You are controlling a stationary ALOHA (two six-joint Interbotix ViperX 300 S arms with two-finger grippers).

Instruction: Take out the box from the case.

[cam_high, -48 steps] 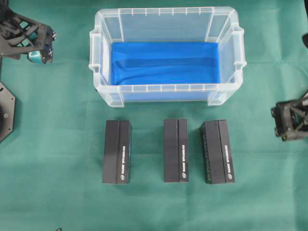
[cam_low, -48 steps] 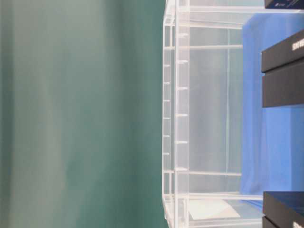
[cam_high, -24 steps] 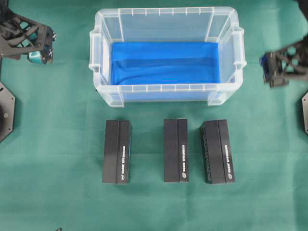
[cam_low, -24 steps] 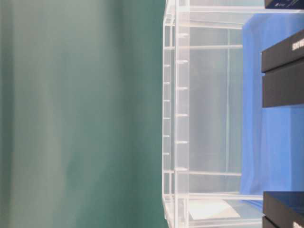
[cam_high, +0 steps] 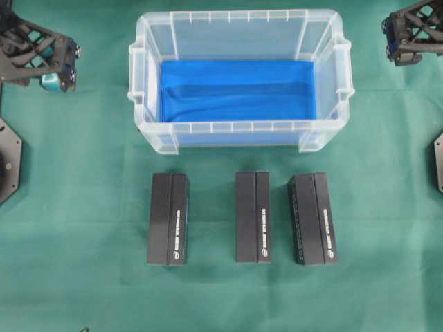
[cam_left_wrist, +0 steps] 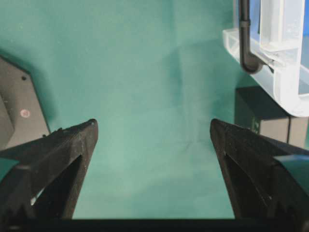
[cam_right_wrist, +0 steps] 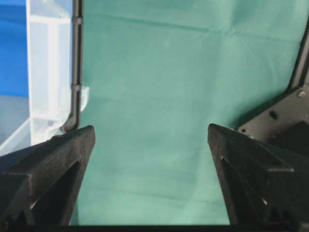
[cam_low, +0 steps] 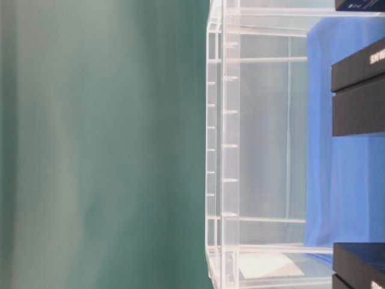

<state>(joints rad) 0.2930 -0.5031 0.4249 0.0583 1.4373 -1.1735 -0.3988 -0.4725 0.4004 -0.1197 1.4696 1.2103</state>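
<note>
The clear plastic case (cam_high: 239, 126) with a blue cloth bottom stands at the back middle and holds no box. Three black boxes lie in a row on the green cloth in front of it: left (cam_high: 168, 218), middle (cam_high: 252, 216), right (cam_high: 313, 218). My left gripper (cam_high: 61, 75) is open and empty, left of the case; in its wrist view (cam_left_wrist: 153, 126) the case corner (cam_left_wrist: 277, 72) and a black box (cam_left_wrist: 263, 118) show at right. My right gripper (cam_high: 396, 41) is open and empty, right of the case's far corner; its wrist view (cam_right_wrist: 150, 131) shows the case wall (cam_right_wrist: 48, 77) at left.
Green cloth covers the table. Black arm base plates sit at the left edge (cam_high: 8, 159) and right edge (cam_high: 438, 160). The table-level view shows the case wall (cam_low: 222, 144) with black boxes (cam_low: 358, 90) in front of it.
My right gripper has moved from beside the boxes' row up toward the far right corner, away from the table front. The left arm, case and boxes have not moved.
</note>
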